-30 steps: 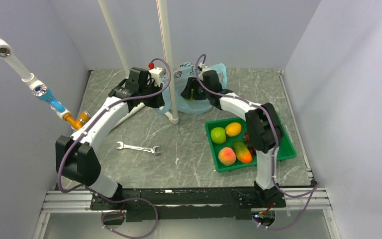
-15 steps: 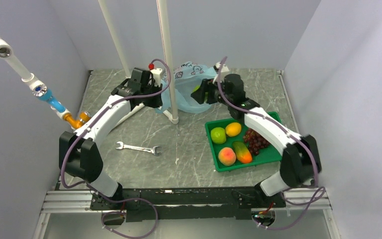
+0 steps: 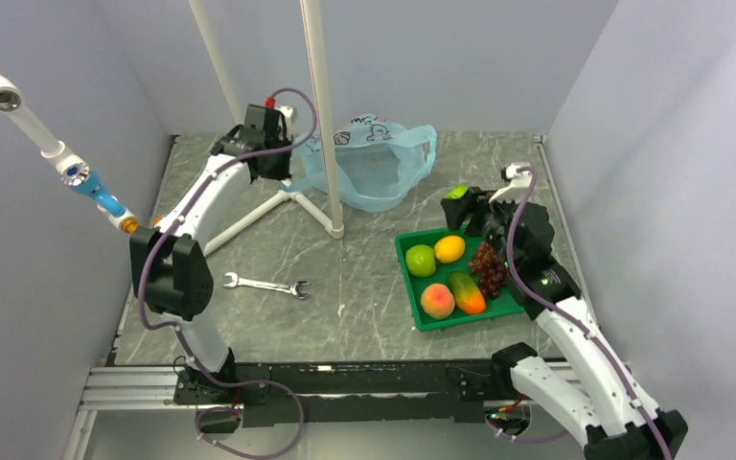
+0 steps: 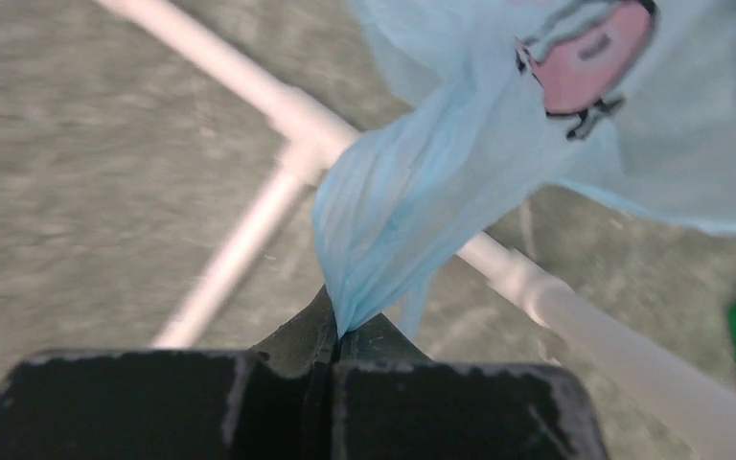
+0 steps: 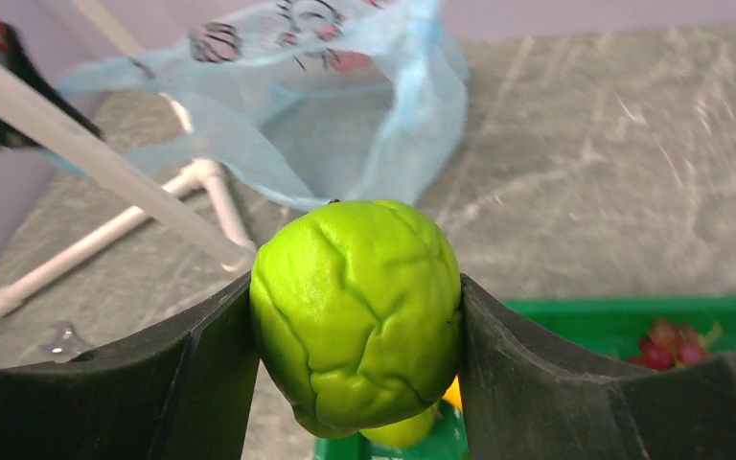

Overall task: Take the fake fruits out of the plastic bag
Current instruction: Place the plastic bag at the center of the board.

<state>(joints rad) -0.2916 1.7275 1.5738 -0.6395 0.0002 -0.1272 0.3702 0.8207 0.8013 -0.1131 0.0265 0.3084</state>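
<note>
The light-blue plastic bag (image 3: 376, 171) lies open at the back of the table by the white pole. My left gripper (image 3: 286, 174) is shut on its stretched left handle; in the left wrist view the bunched handle (image 4: 412, 220) runs into the closed gripper (image 4: 337, 335). My right gripper (image 3: 462, 197) is shut on a wrinkled green lime (image 5: 356, 307) and holds it in the air above the far edge of the green tray (image 3: 412, 287). In the tray lie a green apple (image 3: 421, 260), an orange (image 3: 449, 248), grapes (image 3: 487, 268), a peach (image 3: 437, 301) and a mango (image 3: 467, 292).
A white pipe stand (image 3: 322, 115) rises just left of the bag, its feet spreading over the table (image 4: 249, 240). A wrench (image 3: 266, 285) lies left of the tray. A pipe with blue and orange fittings (image 3: 86, 187) juts in from the left wall.
My right gripper has come out of the bag with the lime and swung right and nearer, to above the tray. My left gripper has moved left and back, pulling the bag's handle taut.
</note>
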